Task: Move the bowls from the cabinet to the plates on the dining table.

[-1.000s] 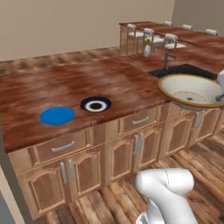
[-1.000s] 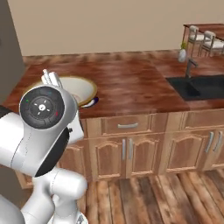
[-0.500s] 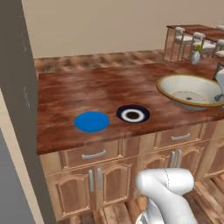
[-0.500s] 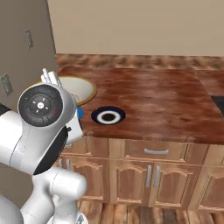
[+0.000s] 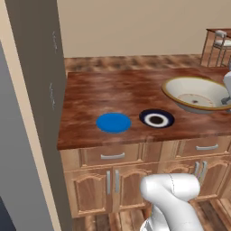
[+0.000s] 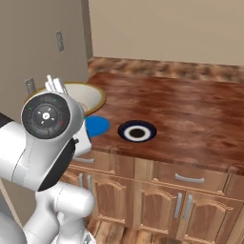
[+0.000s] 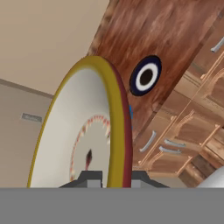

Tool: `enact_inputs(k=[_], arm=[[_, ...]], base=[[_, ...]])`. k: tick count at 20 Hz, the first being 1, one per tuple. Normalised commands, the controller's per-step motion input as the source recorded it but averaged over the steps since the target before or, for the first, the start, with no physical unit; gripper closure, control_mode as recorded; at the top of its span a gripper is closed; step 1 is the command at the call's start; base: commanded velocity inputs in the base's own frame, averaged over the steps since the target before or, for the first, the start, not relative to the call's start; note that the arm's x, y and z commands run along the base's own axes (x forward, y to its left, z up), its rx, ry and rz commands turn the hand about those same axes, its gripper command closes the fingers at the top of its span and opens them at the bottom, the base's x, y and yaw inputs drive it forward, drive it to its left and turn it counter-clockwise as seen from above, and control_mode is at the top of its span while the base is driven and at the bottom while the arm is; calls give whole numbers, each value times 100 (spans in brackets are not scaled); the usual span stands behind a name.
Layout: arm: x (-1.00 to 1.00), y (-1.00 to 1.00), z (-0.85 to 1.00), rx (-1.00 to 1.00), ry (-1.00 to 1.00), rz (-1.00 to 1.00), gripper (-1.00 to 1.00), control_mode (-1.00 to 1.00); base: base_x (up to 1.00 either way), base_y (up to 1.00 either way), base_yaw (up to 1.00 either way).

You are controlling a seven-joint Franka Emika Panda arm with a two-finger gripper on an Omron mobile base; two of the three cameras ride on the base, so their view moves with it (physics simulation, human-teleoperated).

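Cream bowl (image 5: 198, 93), gold-rimmed with a whitish inside, hangs above the dining table (image 5: 113, 94) right of both plates. Right base view: it sits behind the arm. Hand view: gripper (image 7: 113, 178) clamps its rim.

The arm (image 6: 47, 157) has glossy white rounded links with dark joints. One joint end carries a dark round cap (image 6: 45, 116) with concentric rings and small coloured marks. The fingers (image 7: 89, 179) are dark grey.

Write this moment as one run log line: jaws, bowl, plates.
jaws: shut on cream bowl rim | bowl: held above dining table | blue plate: bare | ringed plate: bare
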Motion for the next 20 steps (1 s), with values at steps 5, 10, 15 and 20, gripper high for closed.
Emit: enact_inputs(k=[5,10,15,20], arm=[[0,0,0,0,0,0,100,100],[0,0,0,0,0,0,100,100],[0,0,0,0,0,0,100,100],[0,0,0,0,0,0,100,100]], base=[[63,-1,4],[41,0,0],[31,0,0],[13,0,0]])
